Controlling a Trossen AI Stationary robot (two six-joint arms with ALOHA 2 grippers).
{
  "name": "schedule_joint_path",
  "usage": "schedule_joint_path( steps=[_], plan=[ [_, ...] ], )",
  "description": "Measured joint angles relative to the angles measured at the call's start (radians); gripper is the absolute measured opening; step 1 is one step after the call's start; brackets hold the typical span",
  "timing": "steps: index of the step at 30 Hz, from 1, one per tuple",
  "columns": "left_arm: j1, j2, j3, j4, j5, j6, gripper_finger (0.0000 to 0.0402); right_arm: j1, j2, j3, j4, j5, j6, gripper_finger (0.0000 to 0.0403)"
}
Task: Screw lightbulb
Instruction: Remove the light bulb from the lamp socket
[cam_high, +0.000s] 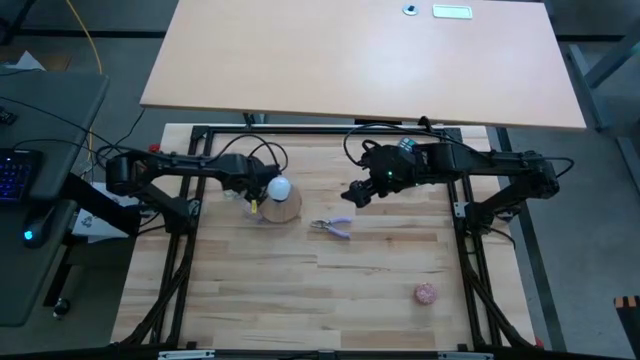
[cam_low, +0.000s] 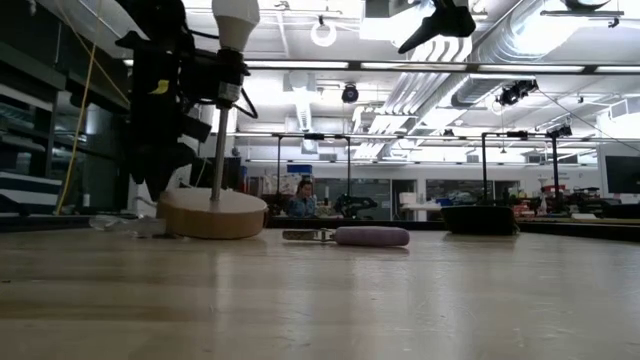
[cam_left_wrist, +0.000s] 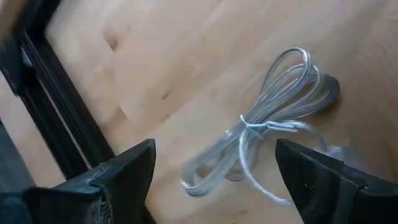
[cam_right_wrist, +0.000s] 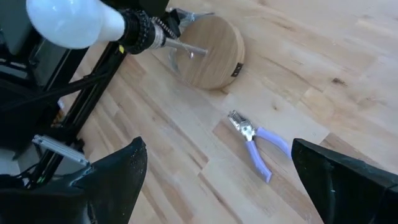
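Note:
The white lightbulb (cam_high: 278, 187) sits upright in the black socket (cam_right_wrist: 140, 31) on the thin stem of the round wooden disc (cam_high: 285, 207). The bulb also shows in the low view (cam_low: 235, 15) and in the right wrist view (cam_right_wrist: 68, 25). My left gripper (cam_high: 250, 190) hangs just left of the lamp, above its base, fingers wide open (cam_left_wrist: 211, 180) over a coiled clear cable (cam_left_wrist: 273, 118). My right gripper (cam_high: 352, 193) is open and empty (cam_right_wrist: 214, 186), raised above the table to the right of the lamp.
Purple-handled pliers (cam_high: 333, 228) lie on the table right of the disc, and also show in the right wrist view (cam_right_wrist: 258, 143). A pinkish ball (cam_high: 426, 293) lies near the front right. The black frame rails (cam_high: 180, 250) run along both table sides.

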Motion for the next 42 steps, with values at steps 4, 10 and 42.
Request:
schedule_joint_path(
  steps=[4, 10, 42],
  plan=[
    [0.000, -0.034, 0.000, 0.004, -0.032, 0.150, 0.0319, 0.000, 0.000, 0.000, 0.000, -0.027, -0.017, 0.0385],
    [0.064, -0.115, 0.000, -0.010, -0.010, 0.186, 0.0319, 0.000, 0.000, 0.000, 0.003, -0.034, -0.016, 0.0385],
    [0.319, -0.083, -0.242, 0.269, 0.307, -0.054, 0.0319, 0.000, -0.001, 0.000, 0.004, -0.080, 0.016, 0.0385]
  ],
)
